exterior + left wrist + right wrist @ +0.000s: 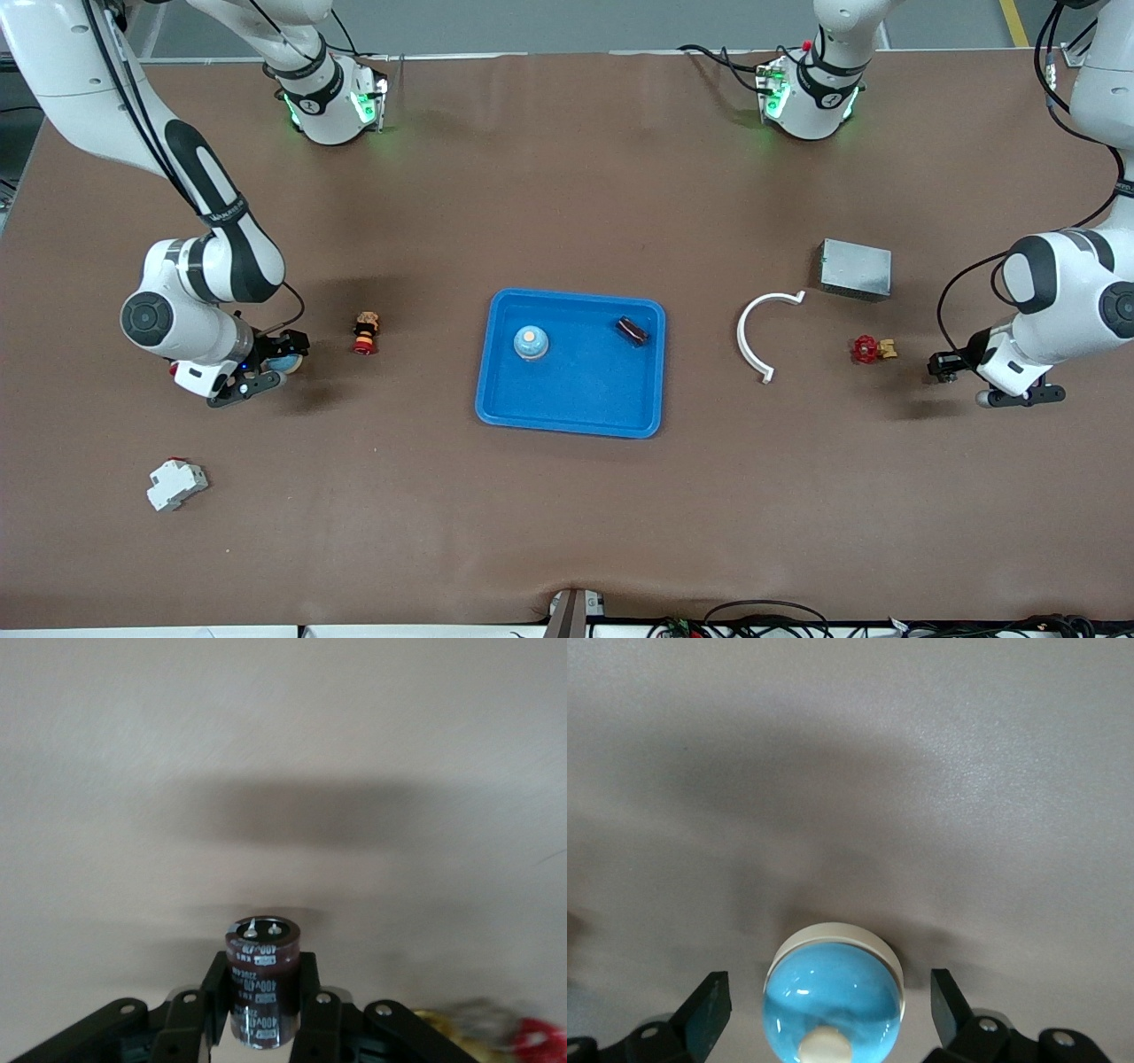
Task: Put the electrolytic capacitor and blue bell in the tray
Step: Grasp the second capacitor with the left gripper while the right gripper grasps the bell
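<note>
The bright-blue tray lies mid-table. In it are a blue bell and a small dark capacitor. My right gripper is low over the table toward the right arm's end. It is open around a second blue bell, with a gap between the bell and each of the fingers. My left gripper is low over the table toward the left arm's end. It is shut on a dark brown electrolytic capacitor, whose two terminals point away from the wrist.
A red valve, a white curved piece and a grey metal box lie between the tray and my left gripper. A small red-and-black part lies near my right gripper. A white block lies nearer the front camera.
</note>
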Tool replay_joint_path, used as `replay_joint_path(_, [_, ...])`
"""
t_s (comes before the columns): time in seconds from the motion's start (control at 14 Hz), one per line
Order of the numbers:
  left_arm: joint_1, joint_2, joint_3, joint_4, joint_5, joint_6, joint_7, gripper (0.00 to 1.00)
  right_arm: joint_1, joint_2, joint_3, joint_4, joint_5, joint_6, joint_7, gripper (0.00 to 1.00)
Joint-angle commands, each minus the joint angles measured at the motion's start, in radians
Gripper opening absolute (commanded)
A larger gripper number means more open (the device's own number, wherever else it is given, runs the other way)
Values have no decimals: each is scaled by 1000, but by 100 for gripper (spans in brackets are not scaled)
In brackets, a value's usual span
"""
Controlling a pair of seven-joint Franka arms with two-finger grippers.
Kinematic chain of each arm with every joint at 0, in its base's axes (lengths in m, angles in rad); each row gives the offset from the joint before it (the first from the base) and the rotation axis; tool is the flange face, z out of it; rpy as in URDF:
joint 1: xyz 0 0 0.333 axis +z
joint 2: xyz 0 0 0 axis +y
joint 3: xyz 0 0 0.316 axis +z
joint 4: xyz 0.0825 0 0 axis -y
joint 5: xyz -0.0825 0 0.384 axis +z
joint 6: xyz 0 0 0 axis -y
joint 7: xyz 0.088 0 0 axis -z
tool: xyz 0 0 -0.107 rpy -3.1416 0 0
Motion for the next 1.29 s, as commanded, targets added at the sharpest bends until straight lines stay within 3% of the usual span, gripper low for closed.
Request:
replay_joint_path(0.0, [5, -50, -48, 3, 17, -21, -76, 0, -24, 15, 17, 15, -25, 4, -4, 100])
replay_joint_path(0.07, [5, -56, -58, 19, 17, -44, -84, 0, -24, 17, 17, 18, -25, 4, -7, 96])
replay_joint_path(0.14, [5, -62, -75, 36, 14, -83, -93, 0, -24, 18, 15, 19, -26, 4, -10, 77])
replay_joint_path(0.21, [5, -68, -101, 62, 10, -128, -114, 0, -23, 18, 16, 19, -28, 4, -10, 64])
replay_joint_path(0.36, [5, -74, -150, 113, 10, -220, -178, 0, -23, 18, 17, 19, -34, 4, -12, 46])
replay_joint_path(0.5, [4, -74, -196, 150, 10, -278, -248, 0, -24, 18, 17, 19, -52, 2, -12, 18])
replay_joint_path(0.57, [2, -74, -214, 159, 10, -286, -281, 0, -23, 18, 17, 19, -51, 2, -12, 10])
replay_joint_path(0.72, [-5, -73, -245, 165, 10, -286, -347, 0, -21, 18, 17, 22, -51, -3, -12, 5])
replay_joint_path(1.0, [-88, -62, -254, 200, 10, -288, -505, 0, -17, 7, 20, 44, -49, -42, -4, 5])
replay_joint_path(1.22, [-169, -30, -254, 257, 8, -288, -634, 0, -11, 1, 29, 113, -37, -177, 5, 5])
